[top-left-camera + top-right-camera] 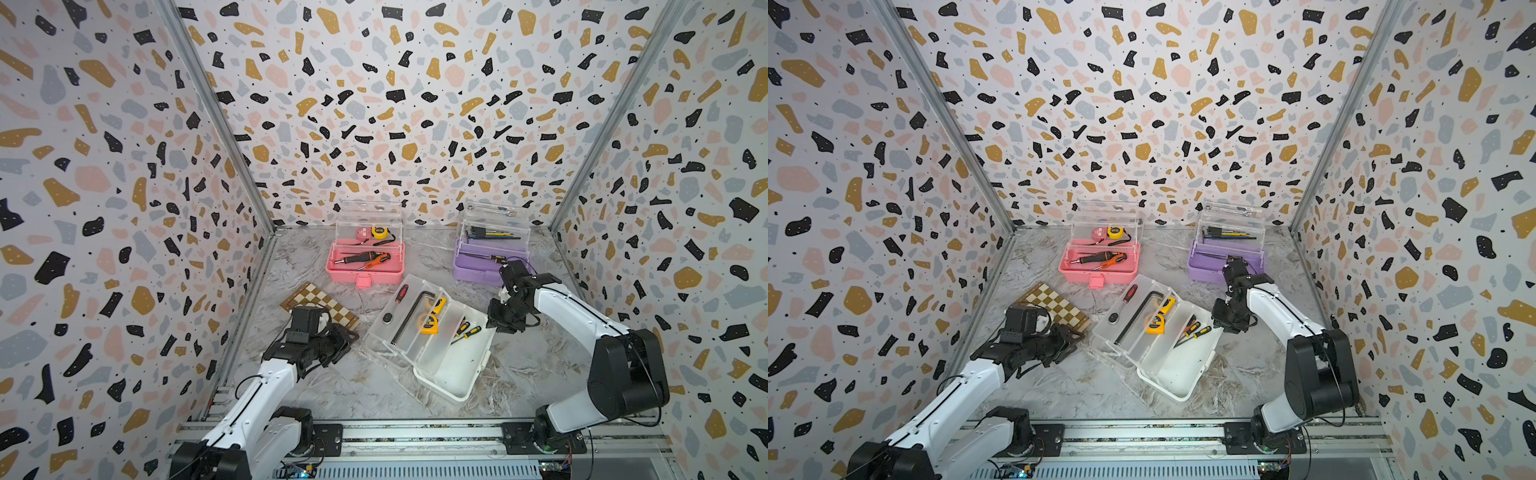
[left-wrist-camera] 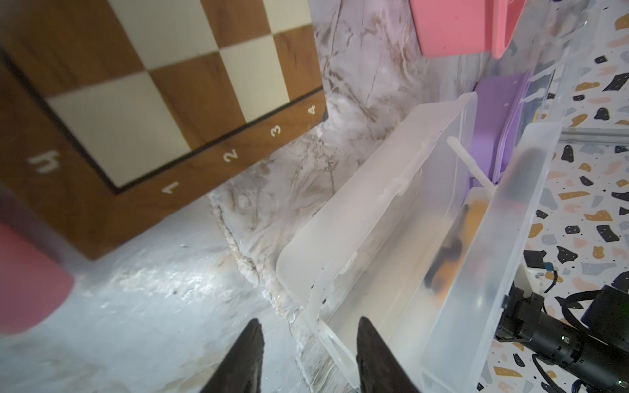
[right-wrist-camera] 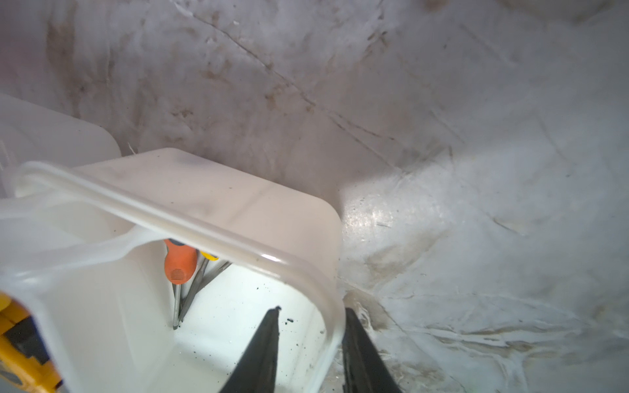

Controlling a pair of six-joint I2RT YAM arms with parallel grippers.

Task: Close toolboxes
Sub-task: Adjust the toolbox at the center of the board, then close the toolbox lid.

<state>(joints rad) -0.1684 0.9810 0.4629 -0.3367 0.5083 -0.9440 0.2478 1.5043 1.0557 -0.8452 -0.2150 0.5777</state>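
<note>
Both spread: left gripper (image 2: 309, 325) just short of clear hinged lid (image 2: 374, 217), right gripper (image 3: 311, 311) astride white plastic toolbox (image 1: 455, 370) wall.
Crooked pinch — box could skid.

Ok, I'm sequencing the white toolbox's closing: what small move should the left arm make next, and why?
Probably move the left gripper right to the rim of the clear lid: its open jaws are still short of that rim, and the lid lies folded back from the white base.

This looks like a robot test cell in a lab: terrazzo-print wall panels (image 1: 395, 104) joined by bare aluminium posts (image 1: 218, 116) box in a marble-look tabletop (image 1: 340, 386), whose near edge carries a metal rail (image 1: 415, 434) bearing the left arm (image 1: 266, 382) and right arm (image 1: 573, 316).
</note>
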